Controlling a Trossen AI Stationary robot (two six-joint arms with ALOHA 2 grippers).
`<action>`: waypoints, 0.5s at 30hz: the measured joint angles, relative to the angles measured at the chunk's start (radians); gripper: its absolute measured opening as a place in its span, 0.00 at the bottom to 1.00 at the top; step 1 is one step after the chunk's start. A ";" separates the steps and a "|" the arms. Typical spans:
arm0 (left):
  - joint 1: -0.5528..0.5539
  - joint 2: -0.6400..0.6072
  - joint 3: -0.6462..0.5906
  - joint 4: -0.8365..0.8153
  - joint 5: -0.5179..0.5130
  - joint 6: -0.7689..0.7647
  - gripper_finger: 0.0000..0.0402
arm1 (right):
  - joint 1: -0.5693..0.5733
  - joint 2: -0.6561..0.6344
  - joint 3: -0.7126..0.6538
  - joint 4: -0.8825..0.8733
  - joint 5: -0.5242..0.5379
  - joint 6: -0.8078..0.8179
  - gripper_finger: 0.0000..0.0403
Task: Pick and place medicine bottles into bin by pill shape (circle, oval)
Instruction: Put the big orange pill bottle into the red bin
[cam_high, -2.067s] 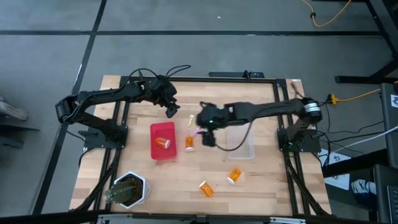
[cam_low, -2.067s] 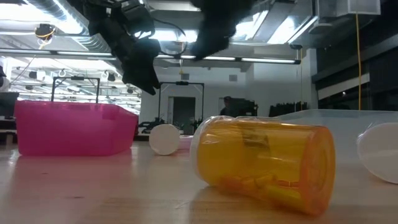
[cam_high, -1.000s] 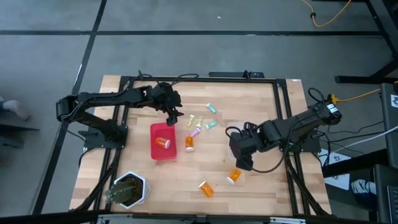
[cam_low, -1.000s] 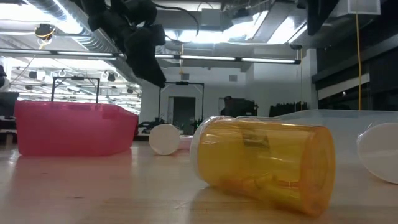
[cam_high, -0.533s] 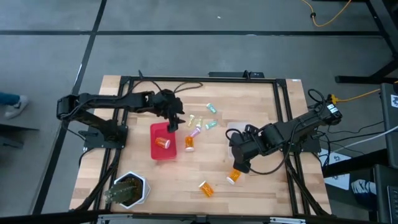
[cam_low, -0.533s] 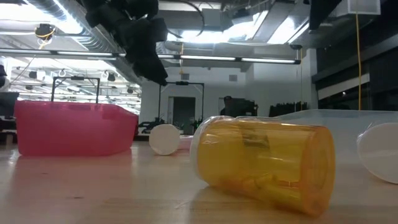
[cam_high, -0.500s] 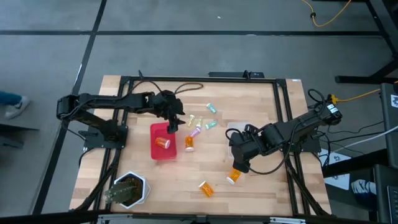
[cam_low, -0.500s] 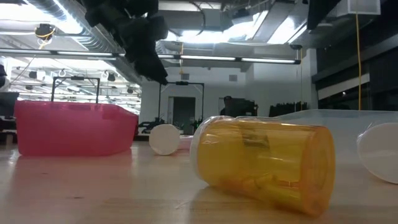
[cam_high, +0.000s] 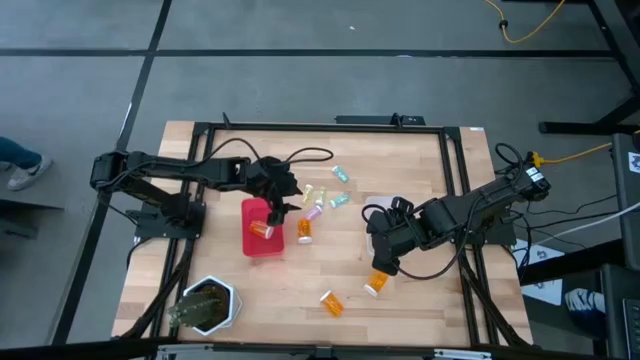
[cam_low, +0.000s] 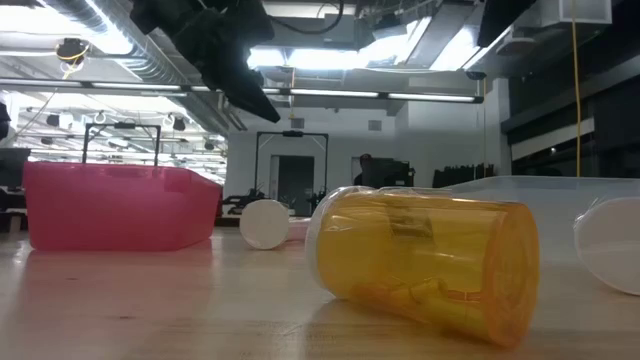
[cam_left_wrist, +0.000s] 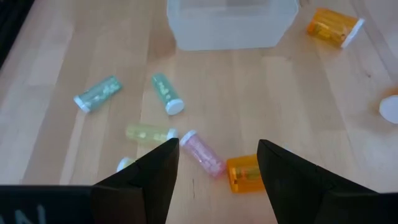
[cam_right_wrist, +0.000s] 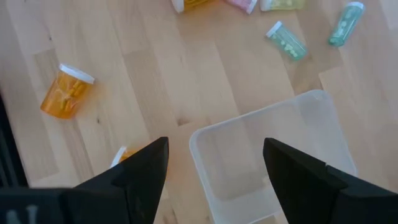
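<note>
My left gripper (cam_high: 283, 196) is open and empty, above the table beside the pink bin's (cam_high: 250, 243) far right corner. Past its fingers (cam_left_wrist: 217, 162) lie a pink vial (cam_left_wrist: 203, 153), an orange bottle (cam_left_wrist: 243, 172), a yellow vial (cam_left_wrist: 147, 133) and two teal vials (cam_left_wrist: 166, 93), all on their sides. An orange bottle (cam_high: 262, 229) lies in the pink bin. My right gripper (cam_high: 383, 262) is open and empty, above the clear bin's (cam_right_wrist: 273, 155) near edge. Two orange bottles (cam_high: 376, 284) (cam_high: 331, 302) lie on the table near it.
A white hexagonal pot (cam_high: 207, 303) with dark contents stands at the near left corner. A black frame (cam_high: 320, 126) runs around the table. In the low view an orange bottle (cam_low: 430, 265) lies close in front, with the pink bin (cam_low: 120, 205) behind it at the left.
My left gripper has gone toward the table's near edge and a little to the right, along the pink bin's far right corner toward the vials. My right gripper has moved well to the right and toward the near edge, from the vials to the clear bin. No bottle has moved.
</note>
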 joint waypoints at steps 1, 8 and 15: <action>-0.004 0.000 0.000 0.002 0.001 -0.019 0.53 | 0.000 0.000 0.000 0.000 0.000 0.000 0.66; -0.037 0.000 0.000 0.013 0.004 -0.097 0.53 | 0.000 0.000 0.000 0.000 0.000 0.000 0.66; -0.061 0.000 0.000 0.025 0.004 -0.140 0.53 | 0.000 0.000 0.000 0.026 0.000 0.119 0.66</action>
